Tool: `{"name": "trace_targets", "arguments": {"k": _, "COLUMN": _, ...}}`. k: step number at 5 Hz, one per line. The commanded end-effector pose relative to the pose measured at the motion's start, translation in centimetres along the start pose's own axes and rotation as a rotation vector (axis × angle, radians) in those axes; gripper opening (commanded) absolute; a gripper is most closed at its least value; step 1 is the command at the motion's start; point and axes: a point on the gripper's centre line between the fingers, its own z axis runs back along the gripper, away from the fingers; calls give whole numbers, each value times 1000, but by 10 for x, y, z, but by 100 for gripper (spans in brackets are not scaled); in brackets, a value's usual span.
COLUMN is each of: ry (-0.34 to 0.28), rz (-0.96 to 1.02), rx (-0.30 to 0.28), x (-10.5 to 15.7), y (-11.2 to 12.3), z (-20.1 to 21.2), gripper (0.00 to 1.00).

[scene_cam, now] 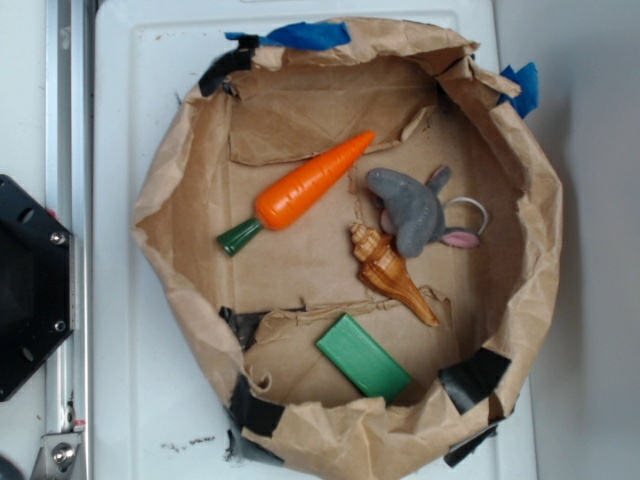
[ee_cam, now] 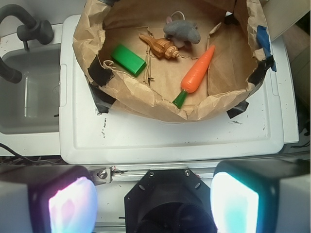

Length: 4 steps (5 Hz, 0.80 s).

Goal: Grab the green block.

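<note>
Up at eleven o'clock from released gripper (ee_cam: 154,201): green block (ee_cam: 129,59), well apart, long axis running ten-to-four.

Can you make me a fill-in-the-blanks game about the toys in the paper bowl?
1. The toy mouse is colored ____.
2. The carrot has a dark ____ stem.
3. The seashell lies between the mouse and the green ____.
4. The toys sit inside a brown ____ bowl.

Missing words: gray; green; block; paper
</note>
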Motion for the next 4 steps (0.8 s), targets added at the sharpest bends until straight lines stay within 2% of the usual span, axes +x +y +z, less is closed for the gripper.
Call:
{"name": "trace_targets", "arguments": {"k": 1, "ry": 0, "rz": 0, "rx": 0, "x": 0, "y": 0, "z": 0, "gripper": 100}}
{"name": "trace_targets", "arguments": {"k": 3, "ry": 20, "rz": -172, "rx": -181, "x": 64, "y": -11, "z": -22, "gripper": 100}}
{"name": "trace_targets", "arguments": {"k": 4, "ry": -11, "rz": -333, "rx": -163, "x": 79, "y": -16, "z": -39, "gripper": 100}}
